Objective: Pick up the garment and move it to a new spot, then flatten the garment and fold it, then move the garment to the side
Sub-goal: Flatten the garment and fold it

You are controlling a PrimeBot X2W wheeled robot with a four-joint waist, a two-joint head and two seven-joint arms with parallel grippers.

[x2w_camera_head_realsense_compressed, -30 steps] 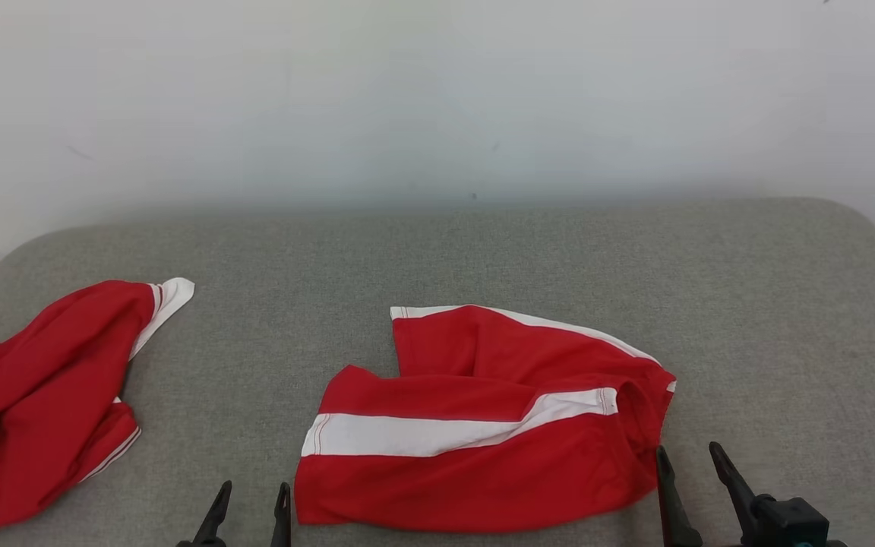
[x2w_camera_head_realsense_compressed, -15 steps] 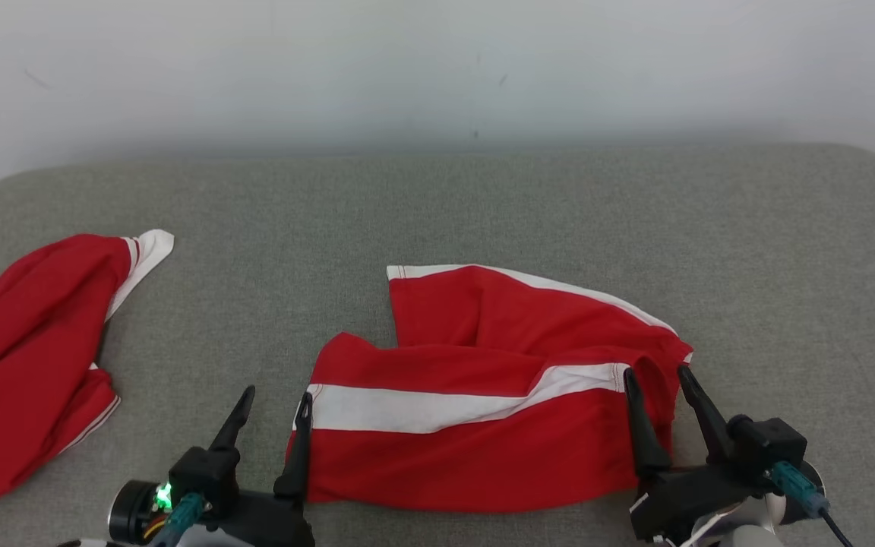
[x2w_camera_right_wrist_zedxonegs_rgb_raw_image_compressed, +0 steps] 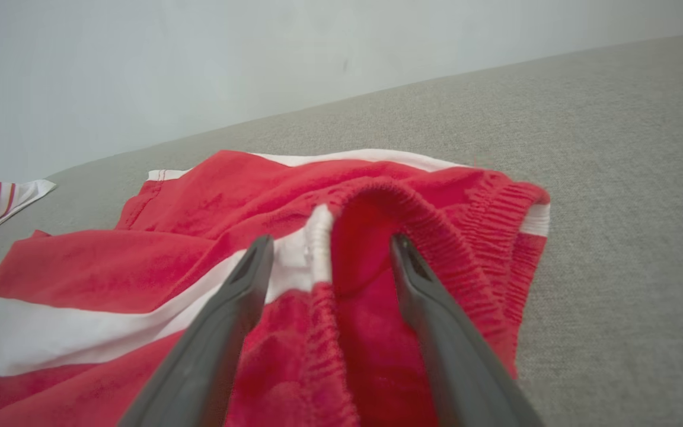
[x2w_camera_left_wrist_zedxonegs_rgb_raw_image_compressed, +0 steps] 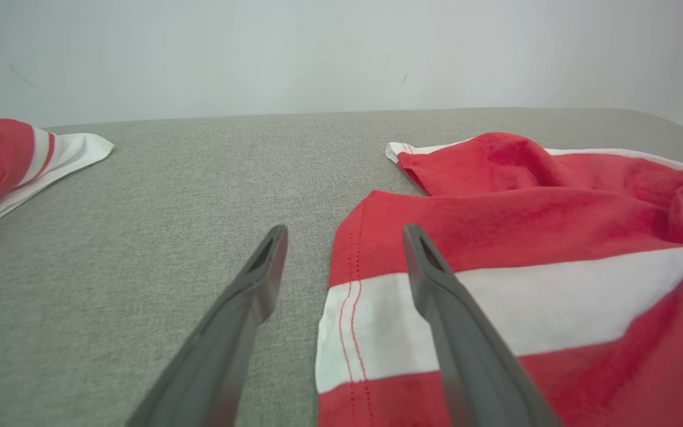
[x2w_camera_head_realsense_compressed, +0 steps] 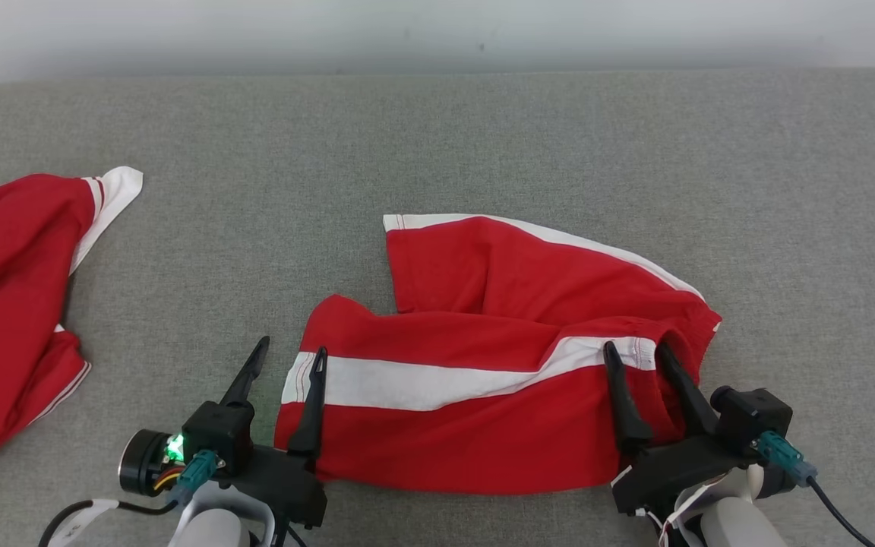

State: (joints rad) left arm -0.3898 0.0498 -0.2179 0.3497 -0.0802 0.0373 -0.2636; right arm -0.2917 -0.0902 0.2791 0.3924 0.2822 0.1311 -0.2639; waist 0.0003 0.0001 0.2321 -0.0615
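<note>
A pair of red shorts with white side stripes, the garment, lies crumpled at the middle of the grey cushion. My left gripper stands open at its left hem, one finger over the white stripe, the other over bare cushion. In the left wrist view the left gripper straddles that hem edge. My right gripper is open over the elastic waistband at the right end. The right wrist view shows the right gripper with the waistband opening between its fingers. Neither holds cloth.
A second red and white garment lies bunched at the cushion's left edge. The grey cushion runs back to a pale wall, with bare fabric behind and to the right of the shorts.
The head camera has tilted down, so the wall shrank in view. Both grippers have come forward, open, to the shorts' left hem and right waistband. The garments lie as before.
</note>
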